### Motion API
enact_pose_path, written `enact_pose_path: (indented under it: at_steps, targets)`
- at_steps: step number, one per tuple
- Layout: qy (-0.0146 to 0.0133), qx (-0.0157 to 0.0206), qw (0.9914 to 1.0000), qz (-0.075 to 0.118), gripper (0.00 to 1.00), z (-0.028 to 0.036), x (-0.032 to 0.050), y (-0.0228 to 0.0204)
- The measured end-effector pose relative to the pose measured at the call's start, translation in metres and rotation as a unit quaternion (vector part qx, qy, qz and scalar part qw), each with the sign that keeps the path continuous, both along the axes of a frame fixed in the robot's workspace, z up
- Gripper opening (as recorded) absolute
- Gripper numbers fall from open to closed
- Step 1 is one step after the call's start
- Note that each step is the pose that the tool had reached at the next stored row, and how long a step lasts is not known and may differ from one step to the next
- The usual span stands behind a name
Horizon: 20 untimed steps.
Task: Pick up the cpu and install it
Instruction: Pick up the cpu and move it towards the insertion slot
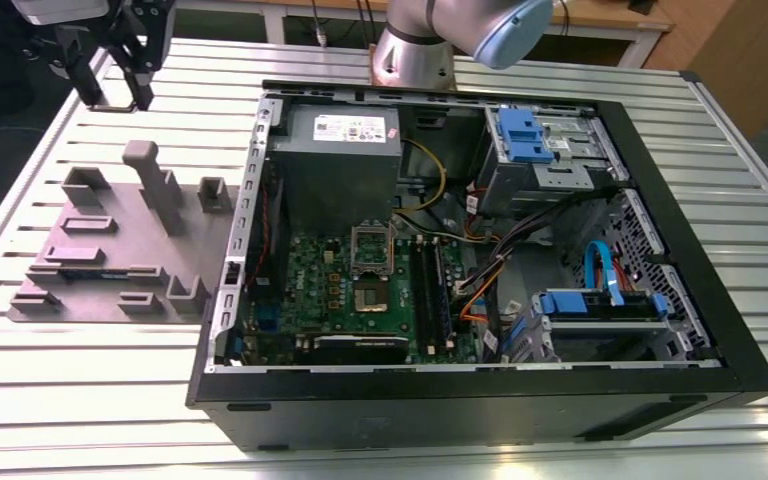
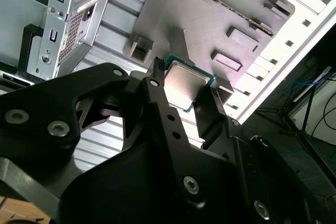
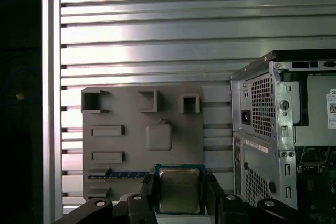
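Now, cpu in the grip above the parts tray.
The gripper (image 3: 179,187) is closed on the cpu (image 3: 179,195) by two opposite edges, its metal top showing in both wrist views, above the grey parts tray (image 1: 104,250) at the exterior view's far left. The open computer case (image 1: 491,400) sits on the bench (image 1: 91,380) to the right. To my eye, a good carry keeps the chip level and squarely pinched.

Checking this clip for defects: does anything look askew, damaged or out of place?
Nothing stands out. The cpu sits square in the shut end effector, near the grey fixture tray beside the open computer case.
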<state>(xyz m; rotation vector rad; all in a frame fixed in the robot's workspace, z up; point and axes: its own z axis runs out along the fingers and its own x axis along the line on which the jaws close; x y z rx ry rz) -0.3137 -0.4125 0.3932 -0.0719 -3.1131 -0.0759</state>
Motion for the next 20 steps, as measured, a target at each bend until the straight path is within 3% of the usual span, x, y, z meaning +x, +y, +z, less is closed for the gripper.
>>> enact_pose_path:
  at_steps: [20]
  targets:
    - [0.0, 0.0, 1.0, 0.0, 0.47, 0.0, 0.0146, 0.0]
